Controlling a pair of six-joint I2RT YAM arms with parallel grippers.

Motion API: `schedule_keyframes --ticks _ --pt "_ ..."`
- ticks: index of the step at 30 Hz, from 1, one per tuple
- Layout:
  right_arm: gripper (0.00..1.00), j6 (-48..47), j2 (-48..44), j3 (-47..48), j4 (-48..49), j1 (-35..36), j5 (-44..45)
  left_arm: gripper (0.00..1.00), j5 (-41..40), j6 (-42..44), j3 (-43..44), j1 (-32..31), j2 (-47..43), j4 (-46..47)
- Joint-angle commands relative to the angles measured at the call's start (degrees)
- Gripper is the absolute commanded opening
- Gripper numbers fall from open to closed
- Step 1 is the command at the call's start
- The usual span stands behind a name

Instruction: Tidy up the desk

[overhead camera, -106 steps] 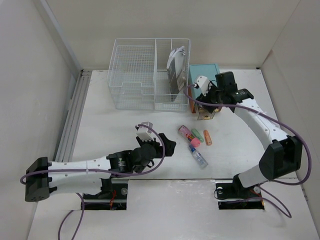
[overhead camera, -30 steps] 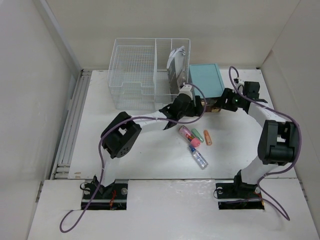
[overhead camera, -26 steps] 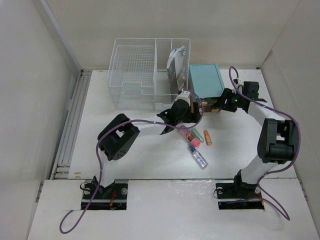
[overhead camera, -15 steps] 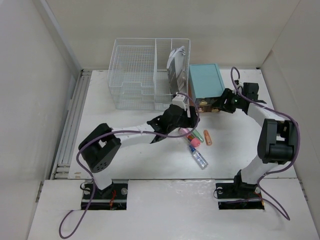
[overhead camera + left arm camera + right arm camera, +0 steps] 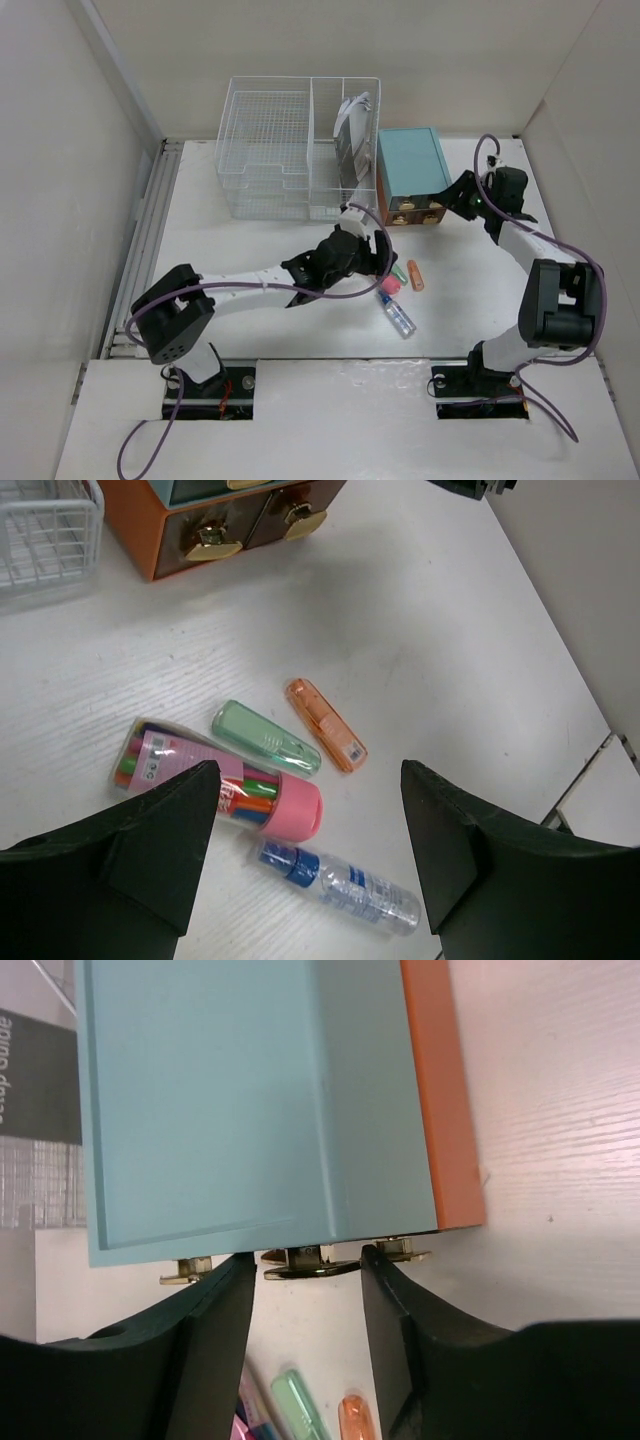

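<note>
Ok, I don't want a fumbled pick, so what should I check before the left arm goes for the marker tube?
1. Left gripper open: ok.
2. Marker tube below its jaws: ok.
3. Tube clear of green highlighter: cannot tell.
4. Right gripper at teal drawer box, away from the tube: ok.
5. Right gripper open: ok.

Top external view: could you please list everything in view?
desk: one, white, beneath everything
rail: one, metal, desk's left edge
wire basket: one, white, back centre
flat item: one, dark, basket's right compartment
drawer box: one, teal and orange, right of basket
marker tube: one, pink-capped, centre
green case: one, beside tube
orange case: one, beside green case
bottle: one, clear, blue-capped, nearest
left claw: one, black, open above tube
right claw: one, black, open astride drawer handle
</note>
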Motion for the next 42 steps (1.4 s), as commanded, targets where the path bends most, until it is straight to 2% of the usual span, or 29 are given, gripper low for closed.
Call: schedule_keyframes --ticks 1,4,8,17,38,42 --pt "0.52 4.63 -3.45 -2.11 12.98 -0.49 5.66 0.7 -2.41 -1.14 -2.32 -1.63 -4.85 1.67" --pt "0.48 5.25 -4.25 -3.17 13.52 -0.49 7.16 0.7 -3.03 -1.76 -3.9 -2.26 -6.34 1.67" --pt "0.48 5.25 -4.25 -3.17 13.52 -0.49 6.63 0.7 -4.07 -2.9 -5.05 -3.39 -7.4 1.67" --pt "0.56 2.98 -4.5 -3.17 9.12 -0.49 3.03 0.7 -6.37 -4.48 -8.65 -5.68 -12.49 1.14" --pt "0.56 1.83 -5.83 -4.41 3.76 2.33 5.58 0.7 -8.56 -6.15 -11.47 -7.88 -16.19 1.14" --pt "0.56 1.3 -3.55 -3.79 3.76 2.33 6.1 0.7 -8.56 -6.15 -12.0 -7.88 -16.71 1.14"
